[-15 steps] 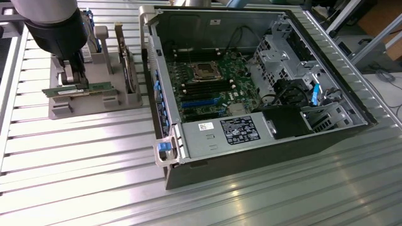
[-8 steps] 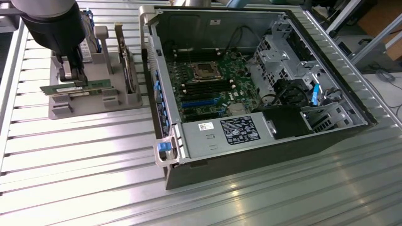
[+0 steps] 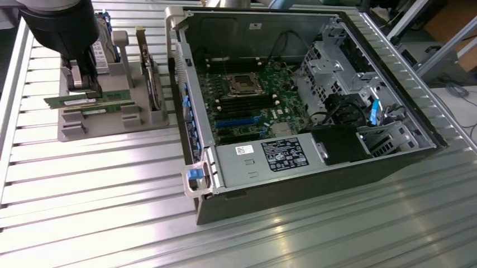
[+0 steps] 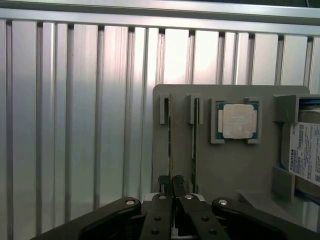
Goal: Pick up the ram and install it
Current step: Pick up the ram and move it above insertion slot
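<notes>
the fingers (image 4: 178, 186) are pinched tight on the top edge of the ram (image 3: 89, 100), which is held on edge above its slot of the grey holder (image 3: 111, 120) on the bench (image 3: 89, 184). so it looks grasped and already lifted; the memory slots (image 3: 242, 103) in the open computer case (image 3: 298, 184) sit well apart, unfilled.

The ram (image 3: 93, 100) is green with a pale label, its holder (image 3: 100, 127) plain grey. The table (image 3: 89, 184) is silver, ribbed in stripes. The motherboard (image 3: 277, 114) is green with blue slots; the gripper (image 4: 172, 180) is black
</notes>
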Controlling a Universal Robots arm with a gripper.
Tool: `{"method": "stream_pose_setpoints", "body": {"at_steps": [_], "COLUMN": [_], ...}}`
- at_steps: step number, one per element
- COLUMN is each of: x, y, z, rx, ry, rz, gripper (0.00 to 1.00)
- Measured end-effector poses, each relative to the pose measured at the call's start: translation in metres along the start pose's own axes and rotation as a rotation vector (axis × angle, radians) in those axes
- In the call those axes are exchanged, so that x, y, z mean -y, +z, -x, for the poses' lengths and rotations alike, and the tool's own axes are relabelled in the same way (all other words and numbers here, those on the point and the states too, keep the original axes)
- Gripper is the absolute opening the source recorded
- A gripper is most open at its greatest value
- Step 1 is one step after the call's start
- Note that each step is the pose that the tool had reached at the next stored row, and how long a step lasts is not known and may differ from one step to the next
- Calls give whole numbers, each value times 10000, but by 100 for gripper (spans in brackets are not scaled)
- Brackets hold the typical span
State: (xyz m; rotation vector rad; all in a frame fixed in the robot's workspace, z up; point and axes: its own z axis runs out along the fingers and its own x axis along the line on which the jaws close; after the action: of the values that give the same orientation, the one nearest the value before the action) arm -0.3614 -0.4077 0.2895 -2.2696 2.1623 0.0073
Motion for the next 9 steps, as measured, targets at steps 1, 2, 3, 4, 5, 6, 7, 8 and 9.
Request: {"method": "stream_pose_setpoints", "body": {"at_steps": [1,2,3,4,5,6,7,8,9], "x": [0,0,0,0,0,0,0,0,0], "y": [-10,-20,-31,-41,-60,-78,-97,-111,-125], "z": [0,0,0,0,1,1,1,1,1], "rx": [0,1,0,1,1,1,0,0,1], "ry": [0,0,0,0,0,0,0,0,0], "rz": [0,-1,-1,-1,-1,-1,0,0,0], "gripper": [12,12,12,12,12,12,12,12,12]}}
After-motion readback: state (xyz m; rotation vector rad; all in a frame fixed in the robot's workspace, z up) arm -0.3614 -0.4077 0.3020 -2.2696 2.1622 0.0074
